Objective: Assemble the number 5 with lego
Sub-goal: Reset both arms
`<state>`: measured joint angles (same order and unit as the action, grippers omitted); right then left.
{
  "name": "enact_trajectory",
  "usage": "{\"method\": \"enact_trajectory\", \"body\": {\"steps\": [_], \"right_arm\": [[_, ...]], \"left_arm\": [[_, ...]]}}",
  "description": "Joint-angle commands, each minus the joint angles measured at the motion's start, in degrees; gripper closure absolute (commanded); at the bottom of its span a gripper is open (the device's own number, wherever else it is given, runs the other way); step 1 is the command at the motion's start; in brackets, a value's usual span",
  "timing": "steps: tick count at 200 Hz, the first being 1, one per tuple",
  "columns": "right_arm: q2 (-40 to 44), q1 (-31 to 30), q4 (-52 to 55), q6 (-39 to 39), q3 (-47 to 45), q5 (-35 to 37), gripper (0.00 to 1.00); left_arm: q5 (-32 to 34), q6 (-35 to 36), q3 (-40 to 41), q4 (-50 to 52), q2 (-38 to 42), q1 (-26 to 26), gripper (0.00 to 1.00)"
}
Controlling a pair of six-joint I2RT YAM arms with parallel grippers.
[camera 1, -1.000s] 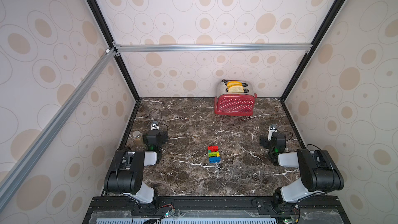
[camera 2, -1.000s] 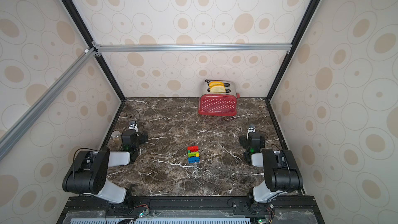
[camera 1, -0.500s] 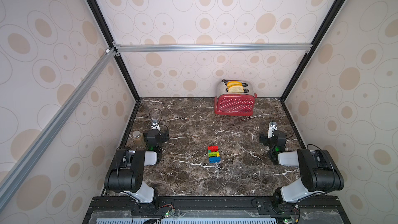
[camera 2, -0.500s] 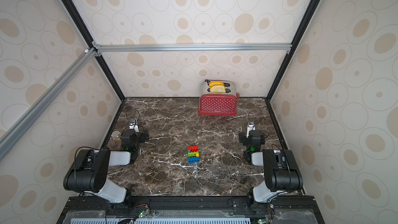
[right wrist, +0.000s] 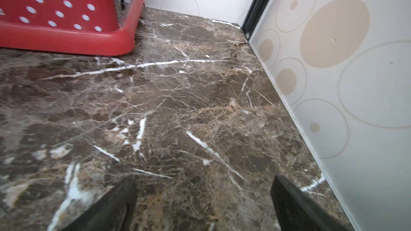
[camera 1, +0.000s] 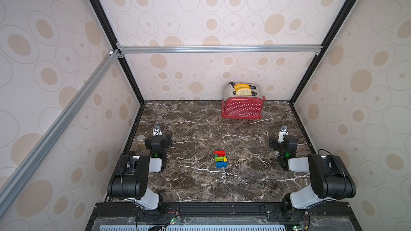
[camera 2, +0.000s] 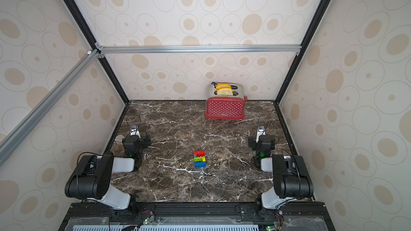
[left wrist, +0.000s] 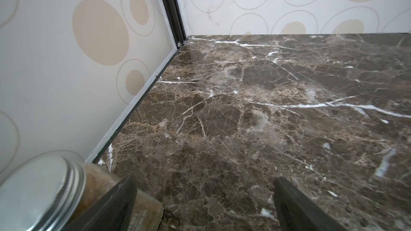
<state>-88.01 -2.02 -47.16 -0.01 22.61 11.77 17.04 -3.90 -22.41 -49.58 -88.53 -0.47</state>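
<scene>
The lego (camera 1: 220, 159) (camera 2: 199, 159) lies joined in the middle of the marble table, showing in both top views. Its rows run red at the far end, then dark green, lime, yellow, and blue nearest, making a blocky number 5. My left gripper (camera 1: 159, 141) (left wrist: 204, 181) rests at the table's left side, well apart from the bricks. It is open, with only bare marble between its fingers. My right gripper (camera 1: 282, 143) (right wrist: 203, 181) rests at the right side, also open and empty. Neither wrist view shows the lego.
A red dotted toaster (camera 1: 242, 107) (right wrist: 62, 12) holding toast stands at the back right. A small jar with a metal lid (camera 1: 140, 140) (left wrist: 40, 194) stands by the left wall, just beside my left gripper's finger. Patterned walls close three sides.
The right wrist has edged slightly toward the back. The left arm and the lego stand as before.
</scene>
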Motion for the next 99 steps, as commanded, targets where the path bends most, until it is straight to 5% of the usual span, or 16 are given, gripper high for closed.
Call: {"method": "enact_trajectory", "body": {"steps": [1,25,80,99], "right_arm": [[0.6,0.2,-1.7,1.9,-1.2,2.5,0.0],[-0.1,-0.1,1.8,-0.2,1.1,-1.0,0.0],[0.1,-0.1,1.0,-0.5,0.9,-1.2,0.0],[0.1,-0.1,1.1,-0.5,1.0,-1.2,0.0]], "left_arm": [[6.6,-2.4,0.0,-1.2,1.1,0.0,0.01],[-1.4,0.5,-1.9,1.3,0.0,0.3,0.01],[6.1,2.3,0.0,-3.4,-0.6,-3.3,0.01],[-4.2,0.3,-2.8,3.1,-0.2,1.2,0.01]]}}
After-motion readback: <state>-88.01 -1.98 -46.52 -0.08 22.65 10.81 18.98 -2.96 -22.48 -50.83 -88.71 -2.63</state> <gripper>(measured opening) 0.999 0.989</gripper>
